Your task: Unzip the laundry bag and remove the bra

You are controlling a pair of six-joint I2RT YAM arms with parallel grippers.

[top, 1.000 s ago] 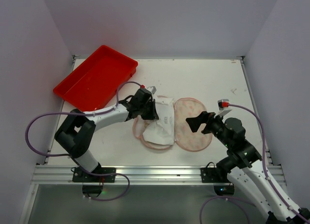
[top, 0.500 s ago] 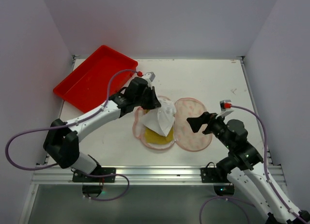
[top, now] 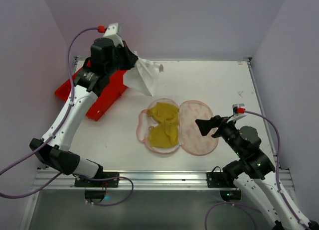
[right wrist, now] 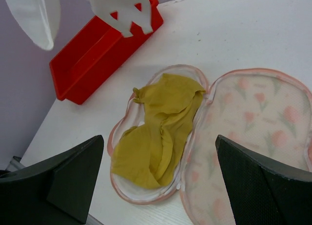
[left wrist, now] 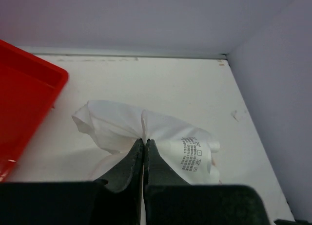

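top external view: the left gripper (top: 133,64) is raised well above the table (top: 219,85), its fingers pressed together on a white garment (top: 144,76) that hangs down from them, clear of the surface. the red tray (top: 105,98) lies below and behind those fingers. the laundry bag (top: 200,131) lies unzipped and spread flat in two lobes, well below and to the right of the left fingers. a yellow garment (top: 162,128) fills the lobe nearer the left arm. the right gripper (top: 201,129) hovers with fingers spread, well above the empty printed lobe, touching nothing.

left wrist view: the two fingertips are closed tight on a fold of the white garment. the cloth bunches just beyond the tips, with a printed care label (left wrist: 194,153) to the right of them. a corner of the red tray shows to the left of the fingers.

right wrist view: the fingers (right wrist: 73,172) stand wide apart, with the open laundry bag between and beyond them. the yellow garment lies inside the lobe toward the left finger. the white garment dangles far beyond the tips, over the tray end.

assessment: unzipping is judged complete and removal is in hand. the lifted white garment is judged to be a bra, though its shape is not clear. whether the yellow garment is also a bra cannot be told. the next move calls for carrying the white garment clear of the bag and spreading the left fingers to set it down, probably at the tray.
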